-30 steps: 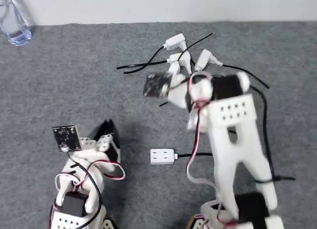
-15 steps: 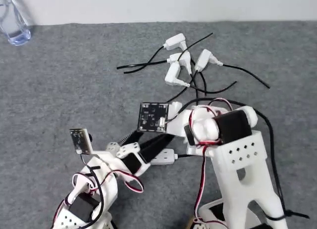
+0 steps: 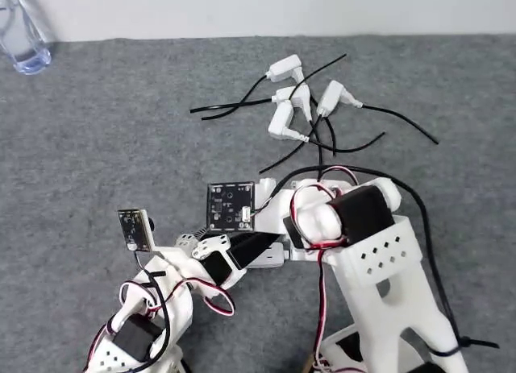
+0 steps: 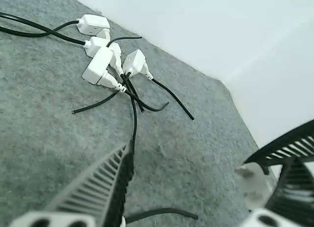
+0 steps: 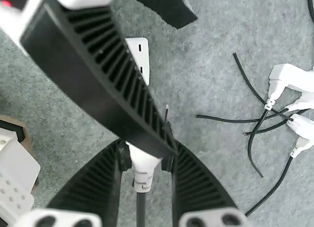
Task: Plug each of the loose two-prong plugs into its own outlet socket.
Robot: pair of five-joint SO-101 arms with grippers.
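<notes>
Fingers (image 5: 196,185) of right gripper (image 5: 144,157) pinch a white plug; left gripper (image 4: 189,158) gapes.

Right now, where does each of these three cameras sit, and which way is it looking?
High view: fixed above the table, looking down; the left arm and right arm both show.
Left wrist view: on the left arm's wrist, looking across the table past the open left gripper toward the loose plugs.
Right wrist view: on the right arm's wrist, looking down at the plug held by the right gripper.
Shared: all three views show the loose plugs.
</notes>
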